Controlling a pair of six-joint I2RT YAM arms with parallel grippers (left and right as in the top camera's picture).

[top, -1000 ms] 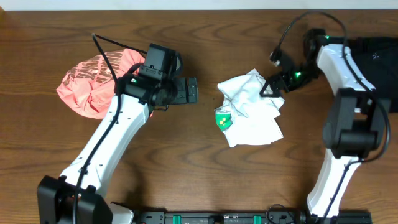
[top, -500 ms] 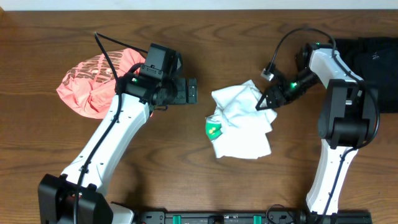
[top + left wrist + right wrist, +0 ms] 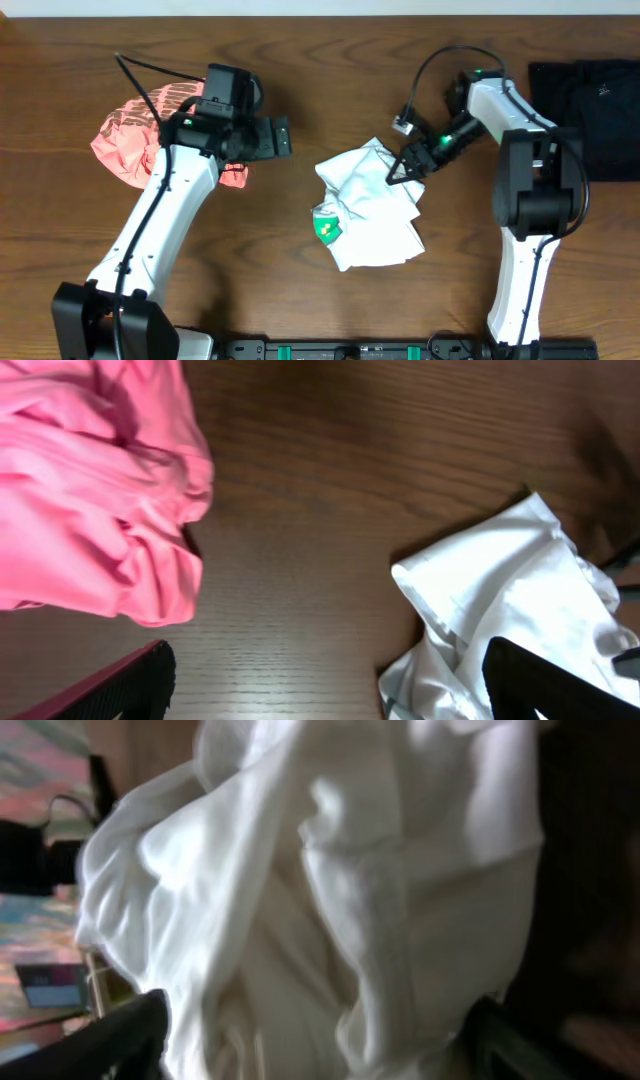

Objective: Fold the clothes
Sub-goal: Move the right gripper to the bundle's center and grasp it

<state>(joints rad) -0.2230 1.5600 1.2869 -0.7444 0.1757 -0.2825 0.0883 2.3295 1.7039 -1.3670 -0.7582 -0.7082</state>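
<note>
Found the white T-shirt (image 3: 372, 210) crumpled near the middle of the tabletop (image 3: 290, 300), not folded. Judged its long axis to run from the far edge toward the near edge, leaning slightly right at the near end. Saw it bunched and ridged at the far end, flatter and squarer at the near end. Noted a green patch (image 3: 327, 228) on its left edge, low down.

Saw the right tool (image 3: 397, 172) at the T-shirt's far right corner. Saw its fingers (image 3: 120, 1035) spread wide, with white fabric filling the gap between them. Could not tell whether either finger pressed the cloth.

Saw the left tool (image 3: 281, 137) spread wide as well, gripping nothing. Placed it over bare wood between the two shirts, pointing toward the T-shirt.

Found the coral-pink shirt (image 3: 125, 145) heaped at the far left, well apart from the T-shirt and partly hidden under the left arm (image 3: 170, 210). Judged its long axis to lie left to right, with pale lettering (image 3: 150, 105) face up along its far side.

Noted a black folded garment (image 3: 590, 110) at the far right corner, beside the right arm (image 3: 525, 200).
</note>
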